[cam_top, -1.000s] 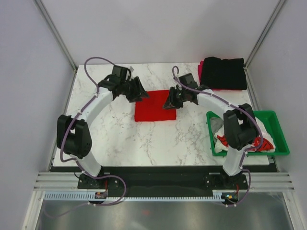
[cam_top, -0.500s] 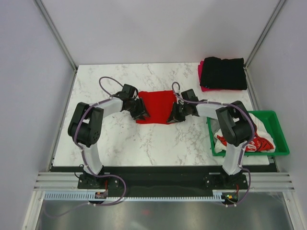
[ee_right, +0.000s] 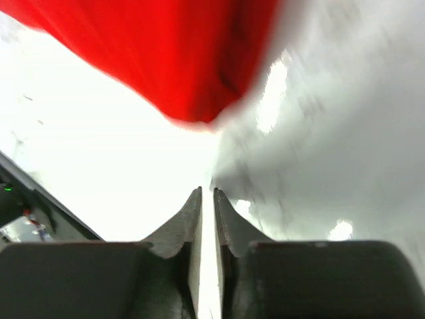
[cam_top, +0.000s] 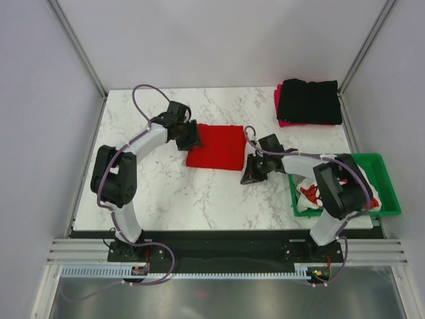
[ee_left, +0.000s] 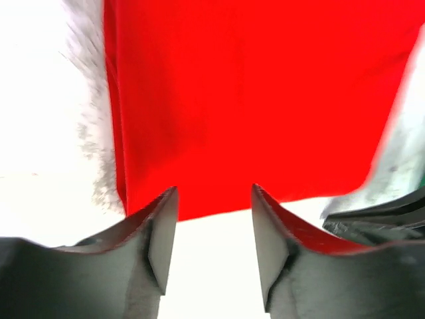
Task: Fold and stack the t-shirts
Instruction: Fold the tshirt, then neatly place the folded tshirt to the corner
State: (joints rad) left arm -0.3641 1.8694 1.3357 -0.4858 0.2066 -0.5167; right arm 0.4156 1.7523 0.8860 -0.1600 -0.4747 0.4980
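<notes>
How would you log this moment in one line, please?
red t-shirt: folded flat | left gripper: open, at its left edge | right gripper: shut, off the shirt | black t-shirt: folded, far right

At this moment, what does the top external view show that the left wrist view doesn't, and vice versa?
Only top external: the black t-shirt stacked on the magenta t-shirt at the far right corner, and the white t-shirts in the green crate. Only left wrist: the left end effector open and empty, at the cloth's edge. Both: the folded red t-shirt on the marble table.
</notes>
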